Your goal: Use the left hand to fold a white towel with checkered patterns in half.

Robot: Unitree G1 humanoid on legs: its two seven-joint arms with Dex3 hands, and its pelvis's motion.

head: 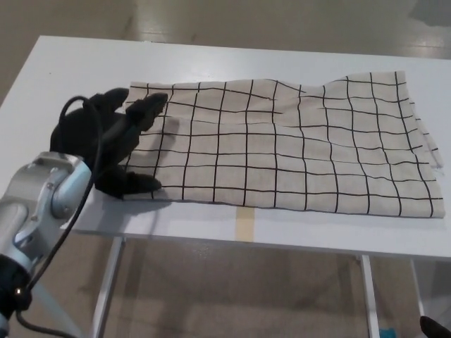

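On a white table [70, 77] seen from above, a white towel [296, 148] with a black checked pattern lies spread flat, reaching from near the left part of the tabletop to close by the right end. Its near edge runs just inside the front edge of the table, and its far edge is wavy, with a raised ripple a little right of the middle. At the right end the cloth shows layered edges, as if more than one thickness lies there. The robot's left hand [106, 144], black, comes in from the lower left on a silver forearm [42, 197] with a black cable [84, 141] looping over it. It hovers at the towel's left end: two thick fingers [144, 109] are stretched over the far left corner of the cloth, and the thumb [137, 184] points toward the near left corner, raised well above the cloth there. The fingers are spread apart and nothing is gripped between them; the hand is released, held above the towel's left border. A strip of tan tape [244, 224] marks the table's front edge below the towel's middle. Beneath the table, metal legs [109, 282] and a grey floor [268, 21] are visible. Of the right hand, only a small black tip shows at the lower right corner.
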